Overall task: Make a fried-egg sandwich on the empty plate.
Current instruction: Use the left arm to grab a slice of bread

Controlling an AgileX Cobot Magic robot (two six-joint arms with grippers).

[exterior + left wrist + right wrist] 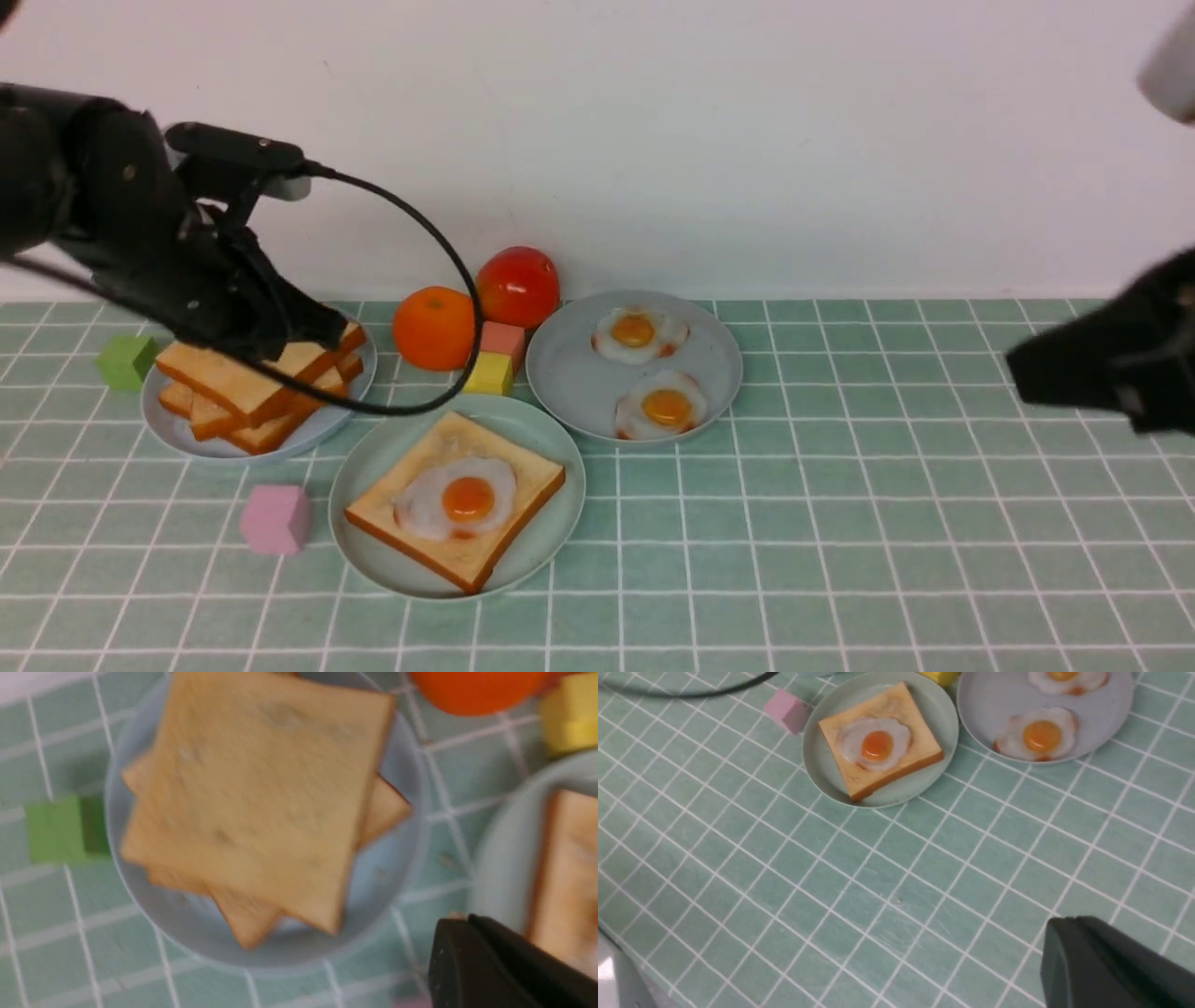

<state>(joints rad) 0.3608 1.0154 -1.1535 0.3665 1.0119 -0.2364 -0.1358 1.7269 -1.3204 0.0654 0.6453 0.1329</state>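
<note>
Green gridded tabletop (896,523) with 4 blocks (1 pink (275,519)) around plates.

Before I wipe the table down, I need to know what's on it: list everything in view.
mint plate: one, pale green, nearest the robot
egg-topped toast: one, tan, on it
blue-grey plates: two, behind it
toast slices: several, tan, stacked, left plate
fried eggs: two, white-orange, right plate
orange ball: one, behind mint plate
tomato: one, red, beside it
blocks: four, pink, green, yellow, coral, scattered
left gripper: one, black, over toast
right gripper: one, black, right
</note>
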